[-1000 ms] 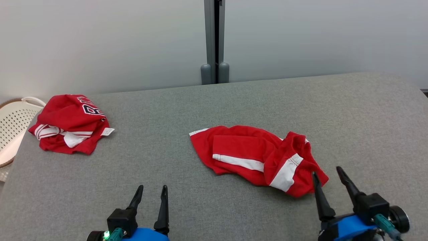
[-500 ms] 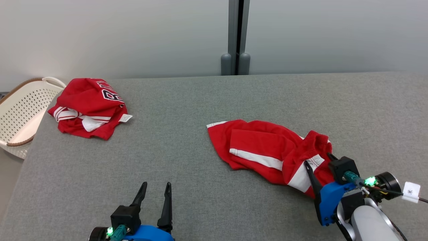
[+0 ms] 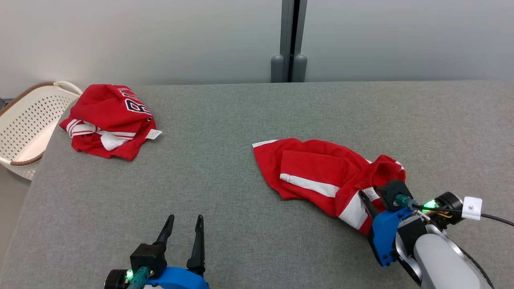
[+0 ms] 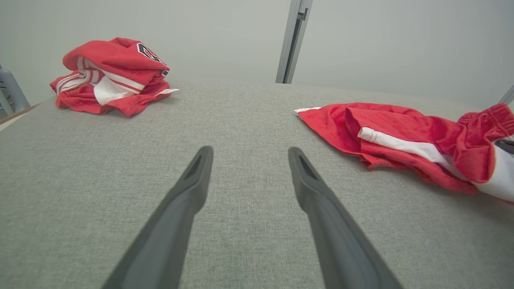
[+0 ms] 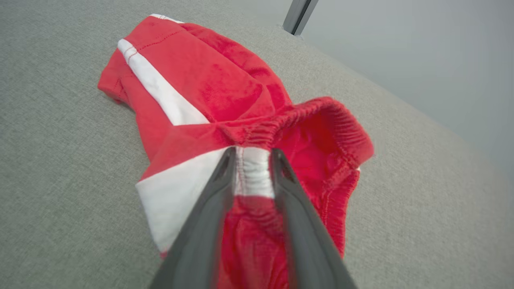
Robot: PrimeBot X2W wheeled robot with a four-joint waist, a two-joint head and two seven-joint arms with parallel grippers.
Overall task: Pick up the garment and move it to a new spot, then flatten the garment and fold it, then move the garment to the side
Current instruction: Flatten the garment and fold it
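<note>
The red shorts lay crumpled on the grey padded table, right of its middle and toward the near edge, one leg spread flat toward the centre and the elastic waistband bunched up at the right end. A white stripe ran down the side of the leg and on into the waistband.

The right gripper was down at that waistband, its two dark fingers drawn in close with the gathered white part of the band between them. Both fingers were blurred in the right wrist view, and I could not tell whether they were pinching the cloth or only standing at either side of it. Behind them came the blue wrist, a green light and the pale forearm.

The left gripper hung at the near edge, well apart from the shorts, its fingers spread wide over bare table with nothing between them.

At the far left corner of the table lay a second red garment, a jersey in a loose heap, with dark lettering on top and a small white label poking out to its right. Just beyond that corner, off the table, stood a white basket with pierced walls and a brown rim; the part of its inside that showed was pale floor, and the rest ran out of view. A grey post rose against the wall behind the table
</note>
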